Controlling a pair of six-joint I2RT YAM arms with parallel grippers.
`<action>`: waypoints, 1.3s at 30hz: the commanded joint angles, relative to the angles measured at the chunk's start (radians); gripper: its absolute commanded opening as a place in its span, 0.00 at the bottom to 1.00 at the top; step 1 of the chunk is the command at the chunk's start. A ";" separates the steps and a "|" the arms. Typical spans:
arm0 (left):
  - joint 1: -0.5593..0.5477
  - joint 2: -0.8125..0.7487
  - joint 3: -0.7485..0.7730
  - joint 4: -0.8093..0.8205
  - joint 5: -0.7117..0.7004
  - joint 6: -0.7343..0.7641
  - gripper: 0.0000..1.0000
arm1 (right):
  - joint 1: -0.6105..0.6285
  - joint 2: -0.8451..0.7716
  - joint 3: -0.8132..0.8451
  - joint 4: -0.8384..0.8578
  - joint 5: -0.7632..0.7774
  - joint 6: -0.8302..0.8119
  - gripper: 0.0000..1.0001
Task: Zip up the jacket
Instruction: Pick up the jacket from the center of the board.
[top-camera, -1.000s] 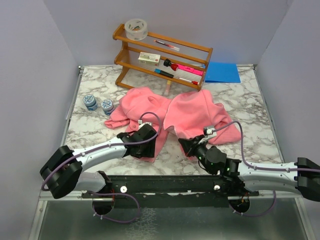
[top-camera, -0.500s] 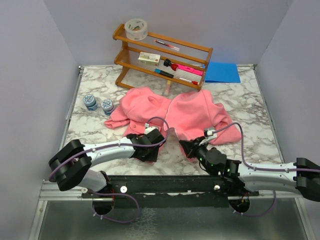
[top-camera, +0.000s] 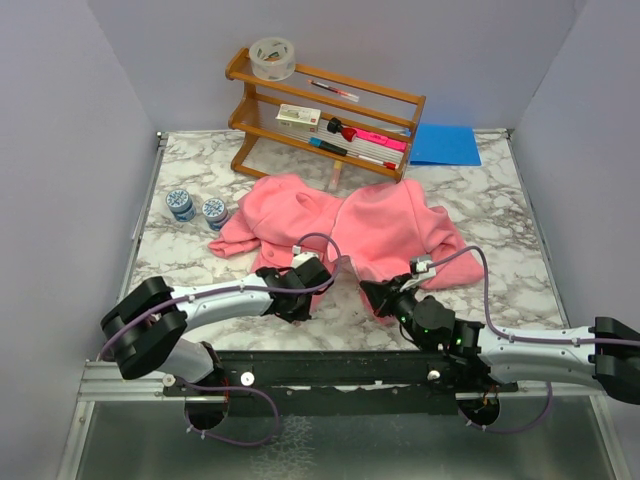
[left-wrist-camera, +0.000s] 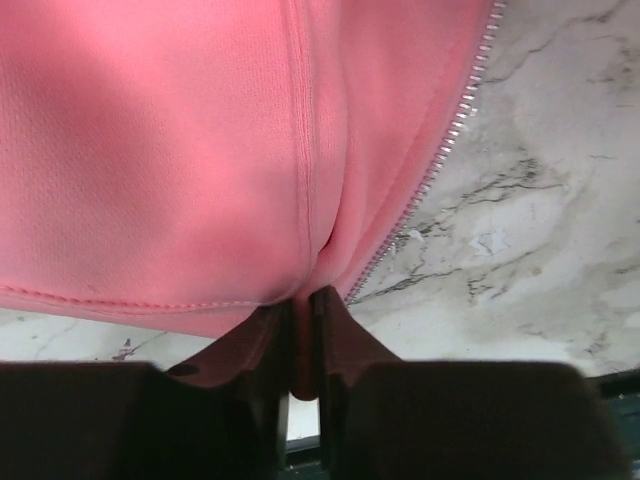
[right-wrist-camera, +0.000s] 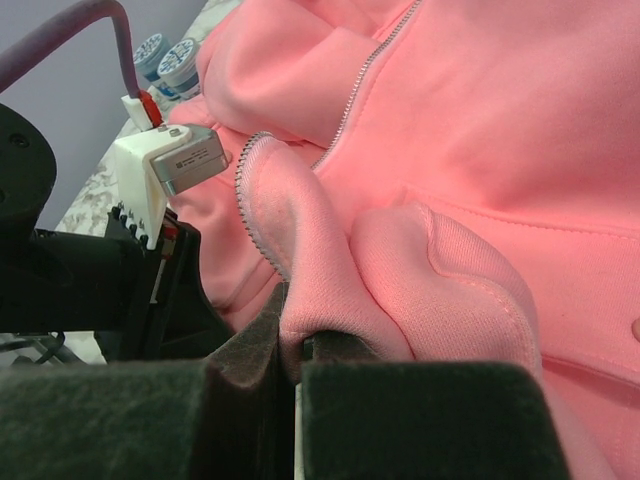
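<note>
The pink fleece jacket (top-camera: 380, 225) lies open in the middle of the marble table, front unzipped. My left gripper (top-camera: 297, 300) is shut on the bottom hem of the left front panel (left-wrist-camera: 200, 200), next to its zipper teeth (left-wrist-camera: 455, 125). My right gripper (top-camera: 380, 297) is shut on a fold of the right front panel's bottom hem (right-wrist-camera: 330, 290), beside its zipper edge (right-wrist-camera: 255, 215). The two grippers hold the hems a short way apart near the table's front. The left gripper's body shows in the right wrist view (right-wrist-camera: 100, 270).
A wooden rack (top-camera: 325, 115) with pens, a box and a tape roll stands at the back. A blue folder (top-camera: 444, 144) lies at the back right. Two small round tins (top-camera: 196, 207) stand at the left, beside a sleeve.
My left gripper has come down a little and closed on its hem. The right gripper has shifted slightly nearer.
</note>
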 joint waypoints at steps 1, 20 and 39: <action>-0.012 -0.022 -0.057 0.099 0.132 -0.017 0.11 | -0.001 -0.016 -0.011 -0.006 0.032 0.020 0.00; -0.007 -0.814 -0.317 0.500 -0.201 -0.208 0.00 | -0.003 -0.189 -0.053 0.041 0.003 0.150 0.00; -0.007 -0.783 -0.550 1.625 -0.011 0.085 0.00 | -0.002 -0.041 -0.045 0.691 -0.486 -0.108 0.00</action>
